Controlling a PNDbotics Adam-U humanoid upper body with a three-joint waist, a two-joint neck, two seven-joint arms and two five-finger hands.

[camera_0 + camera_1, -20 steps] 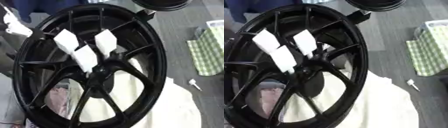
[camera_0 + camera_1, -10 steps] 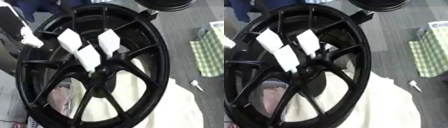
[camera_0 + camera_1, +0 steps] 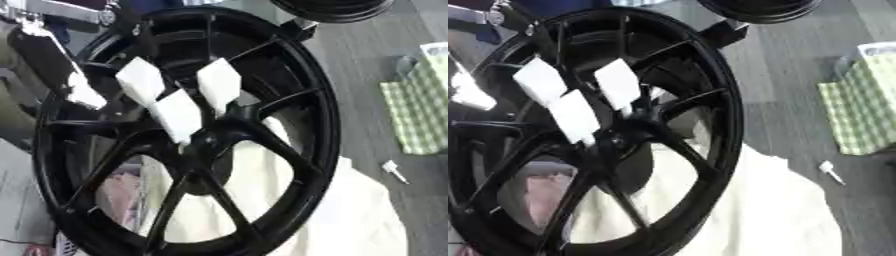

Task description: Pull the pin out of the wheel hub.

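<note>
Black spoked wheel [image 3: 319, 127] fills my view, leaning askew on a cream cloth [image 3: 350, 215]. I use the wheel as reference throughout.

Left hand [image 3: 179, 114] comes in from the wheel's upper left, over the rim. Three white blocks sit on the wheel's spokes. Two blocks touch at their corners, the upper-right one stands clear. The lowest one points down at the wheel hub [image 3: 214, 146], its tip at or just above the hub's edge; I cannot tell which. The hand's white tip sits apart at the wheel's left rim. I see nothing pinched in the hand.

Pin: I cannot make it out at the hub; the centre is dark and partly covered by the lowest block.

Right of the wheel, on grey floor [image 3: 789, 100], lies a small white peg-shaped thing [image 3: 394, 172], clear of the rim. Farther right, a green-checked cloth [image 3: 866, 112]. Above the wheel's top edge, a second black round part [image 3: 332, 7]. Through the lower-left spokes, something pink [image 3: 118, 195].
</note>
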